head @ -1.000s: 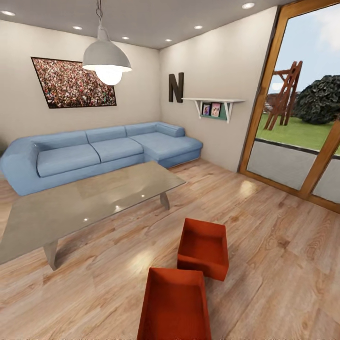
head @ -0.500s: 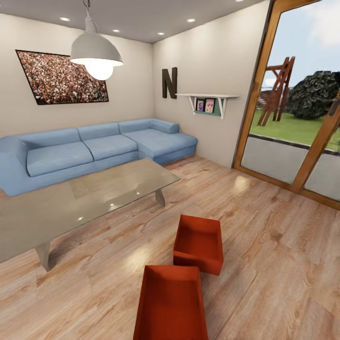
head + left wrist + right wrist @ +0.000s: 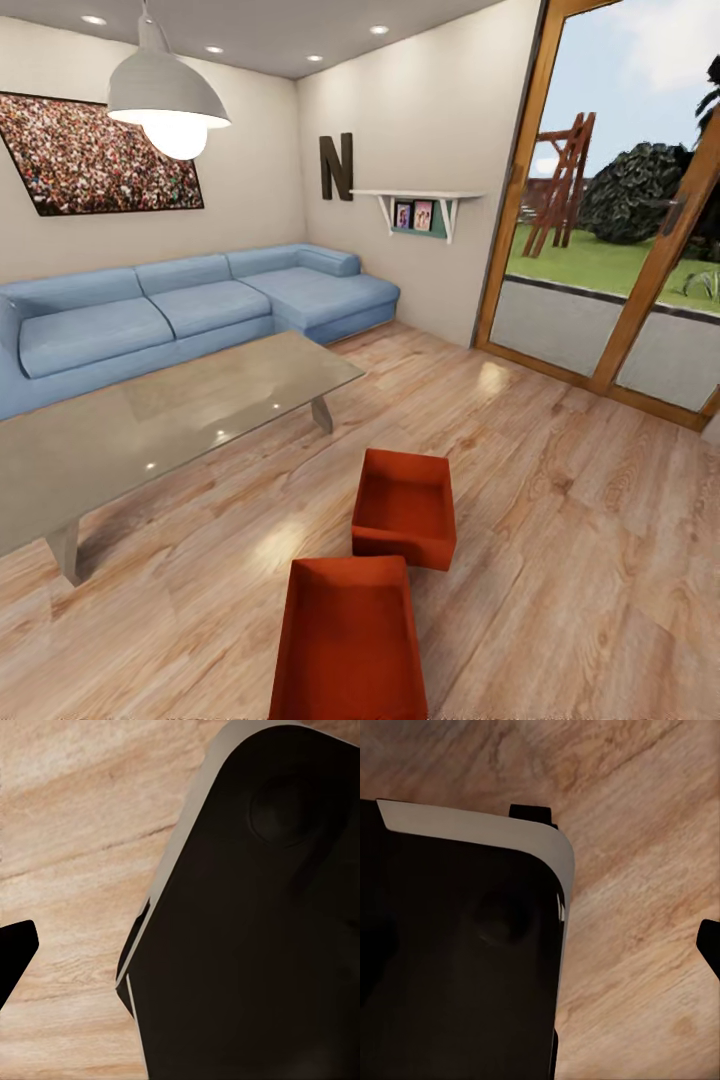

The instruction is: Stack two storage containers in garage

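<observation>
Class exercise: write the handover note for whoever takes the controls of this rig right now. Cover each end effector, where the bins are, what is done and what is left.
End effectors: both wrist views look down at the wood floor past dark robot bodywork; open or shut cannot be told, and neither holds a bin.
Bins: near bin and far bin sit open-side up on the living-room floor, right of the coffee table, close together.
Done: nothing moved to the garage.
Left: pick up both bins, carry them to the garage, set one on the concrete, stack the other on it.

Domestic living room: blue sectional sofa (image 3: 190, 310) at far left, glass coffee table (image 3: 150, 420), wood-plank floor (image 3: 560, 520) (glazed doors (image 3: 610, 230) right).
</observation>
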Available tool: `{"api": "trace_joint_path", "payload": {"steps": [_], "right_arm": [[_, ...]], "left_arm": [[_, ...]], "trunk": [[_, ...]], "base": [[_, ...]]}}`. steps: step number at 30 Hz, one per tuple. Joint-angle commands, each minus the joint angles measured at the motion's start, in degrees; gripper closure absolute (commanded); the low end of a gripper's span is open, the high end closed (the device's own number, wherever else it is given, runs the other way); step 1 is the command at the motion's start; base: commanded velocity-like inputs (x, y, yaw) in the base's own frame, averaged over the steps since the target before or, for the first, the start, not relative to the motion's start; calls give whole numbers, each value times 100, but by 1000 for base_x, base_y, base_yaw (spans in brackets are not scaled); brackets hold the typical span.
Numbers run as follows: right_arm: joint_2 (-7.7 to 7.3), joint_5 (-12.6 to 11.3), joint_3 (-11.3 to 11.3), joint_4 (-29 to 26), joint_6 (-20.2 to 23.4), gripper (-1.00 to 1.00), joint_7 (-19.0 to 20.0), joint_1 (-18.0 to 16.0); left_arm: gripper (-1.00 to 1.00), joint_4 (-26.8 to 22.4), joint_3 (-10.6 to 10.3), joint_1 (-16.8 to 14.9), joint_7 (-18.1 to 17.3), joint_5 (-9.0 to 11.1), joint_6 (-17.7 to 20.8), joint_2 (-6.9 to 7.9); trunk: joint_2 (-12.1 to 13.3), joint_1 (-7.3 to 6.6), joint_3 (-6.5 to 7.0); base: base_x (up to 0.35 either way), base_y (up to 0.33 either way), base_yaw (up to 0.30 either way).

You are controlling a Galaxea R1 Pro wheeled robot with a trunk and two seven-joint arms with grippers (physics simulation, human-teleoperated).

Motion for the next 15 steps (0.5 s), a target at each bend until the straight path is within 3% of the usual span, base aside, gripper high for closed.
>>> {"api": "trace_joint_path", "payload": {"steps": [1,15], "right_arm": [[1,-55,48,15,-32,-100,13,-7],[1,-30,57,20,-15,-100,13,-7]], "left_arm": [[-100,-2,32,-1,5,-5,-11,-2],[-100,-2,32,-1,6,-5,-11,-2]], "trunk": [[-2,0,-13],[-2,0,-141]], "base": [[0,0,-13],[0,0,-2]]}}
